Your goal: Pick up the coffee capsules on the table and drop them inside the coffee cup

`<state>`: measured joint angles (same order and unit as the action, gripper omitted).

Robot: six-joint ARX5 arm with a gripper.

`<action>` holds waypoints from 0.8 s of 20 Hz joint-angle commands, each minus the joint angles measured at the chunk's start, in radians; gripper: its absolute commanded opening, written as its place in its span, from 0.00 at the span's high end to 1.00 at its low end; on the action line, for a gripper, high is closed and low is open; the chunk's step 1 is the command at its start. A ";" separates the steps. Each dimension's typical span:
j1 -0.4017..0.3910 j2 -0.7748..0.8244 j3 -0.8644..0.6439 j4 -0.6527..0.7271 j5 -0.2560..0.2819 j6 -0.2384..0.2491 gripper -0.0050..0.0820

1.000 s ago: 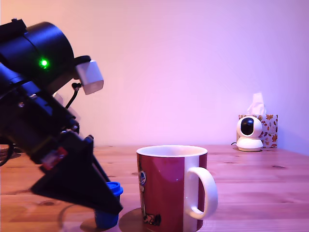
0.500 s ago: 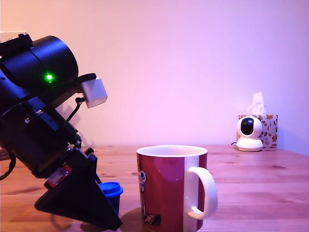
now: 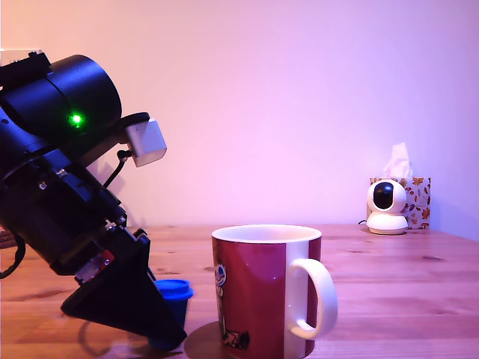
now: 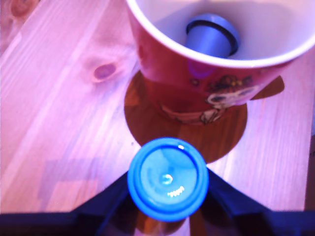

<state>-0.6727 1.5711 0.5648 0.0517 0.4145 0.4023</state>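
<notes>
The dark red coffee cup point(image 3: 258, 292) with a white handle stands on the wooden table point(image 3: 404, 284). Its wall point(image 4: 167, 83) shows at the top of the wrist view, and a dark coffee capsule point(image 4: 211, 37) lies on its side inside. A blue capsule point(image 3: 174, 290) stands upright just at the exterior view's left of the cup. My gripper point(image 3: 168, 336) reaches down over it. In the wrist view the blue capsule point(image 4: 167, 178) sits between the two dark fingers of the gripper point(image 4: 167, 196), which are closing on both of its sides. Its lower part is hidden.
A small white camera point(image 3: 387, 202) and a patterned tissue box point(image 3: 419, 198) stand at the back on the exterior view's right. A darker round patch point(image 4: 147, 118) lies under the cup. The arm's black body fills the exterior view's left.
The arm dropped lower over the blue capsule a second ago. The cup has not moved.
</notes>
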 commanded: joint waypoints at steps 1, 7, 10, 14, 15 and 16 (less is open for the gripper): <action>-0.005 0.000 -0.002 0.005 0.003 -0.003 0.70; -0.004 -0.001 -0.001 0.006 0.003 -0.013 0.71; 0.001 -0.020 0.000 0.001 -0.013 -0.043 0.71; 0.002 -0.108 0.000 -0.008 -0.015 -0.089 0.71; 0.002 -0.138 0.000 -0.017 -0.014 -0.098 0.71; 0.002 -0.172 0.000 -0.027 -0.015 -0.106 0.71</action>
<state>-0.6720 1.4246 0.5648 0.0246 0.3981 0.3065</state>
